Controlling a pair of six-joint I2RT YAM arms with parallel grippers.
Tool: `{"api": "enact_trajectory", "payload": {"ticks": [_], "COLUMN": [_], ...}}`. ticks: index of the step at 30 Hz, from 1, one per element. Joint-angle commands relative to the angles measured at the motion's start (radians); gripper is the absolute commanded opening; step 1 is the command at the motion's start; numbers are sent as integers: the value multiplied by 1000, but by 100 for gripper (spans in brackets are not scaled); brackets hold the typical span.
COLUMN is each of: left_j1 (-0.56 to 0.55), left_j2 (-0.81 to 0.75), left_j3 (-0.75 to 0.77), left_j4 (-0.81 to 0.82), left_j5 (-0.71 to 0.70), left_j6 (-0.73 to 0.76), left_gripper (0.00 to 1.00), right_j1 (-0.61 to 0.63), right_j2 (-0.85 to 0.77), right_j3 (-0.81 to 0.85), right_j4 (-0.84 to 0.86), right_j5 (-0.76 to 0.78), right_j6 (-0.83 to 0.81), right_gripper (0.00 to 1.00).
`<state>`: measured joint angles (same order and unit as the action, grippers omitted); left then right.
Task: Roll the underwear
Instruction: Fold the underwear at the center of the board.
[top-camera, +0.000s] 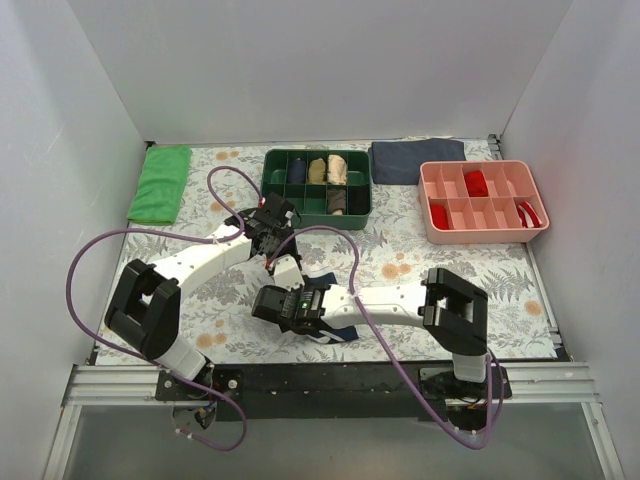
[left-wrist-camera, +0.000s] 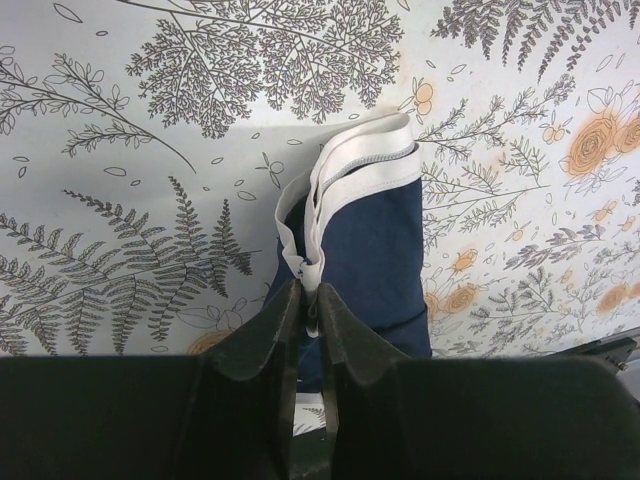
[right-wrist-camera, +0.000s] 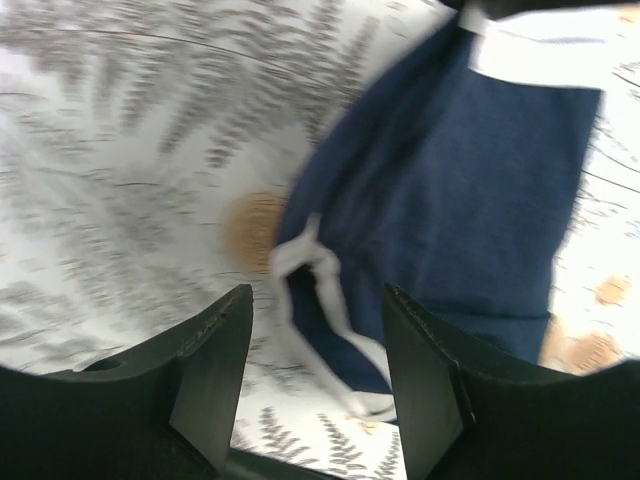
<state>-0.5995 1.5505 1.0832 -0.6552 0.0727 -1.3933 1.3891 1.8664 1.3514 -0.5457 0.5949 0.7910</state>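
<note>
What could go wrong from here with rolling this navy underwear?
1. The left gripper pinches only the white waistband edge of the underwear; a pull could slip it free.
2. The open right gripper hangs over a loose loop of white piping; closing there may catch only trim and bunch the roll.
3. From above, both grippers sit close together, so they might collide.
</note>
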Motion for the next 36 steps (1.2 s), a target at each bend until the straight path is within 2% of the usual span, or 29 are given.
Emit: {"api": "enact_trajectory", "payload": {"ticks": [1,14,22,27,36], "left_j1": [1,1,1,1,1], "left_j2": [-13,-15,-21,-18,-27], "left_j3": [38,43,37,43,43], "left_j4": [-6,-3,-3,-7,-6], "left_j5": [-11,-7,-11,-14,-17], "left_j6": [-9,-12,-15,-16,-21], "left_gripper": [13,13,13,13,14], "right_j1": [-2,-2,2,-1,-28], "right_j2": [34,13,56,70,82], "right_j3": [80,48,103,95,83], "right_j4": [-189,-56,-54,-8,18], "right_j5": [149,77,66,66,62], "right_j6": [131,71,47,24,27], "right_gripper": [62,62,62,57,55]}}
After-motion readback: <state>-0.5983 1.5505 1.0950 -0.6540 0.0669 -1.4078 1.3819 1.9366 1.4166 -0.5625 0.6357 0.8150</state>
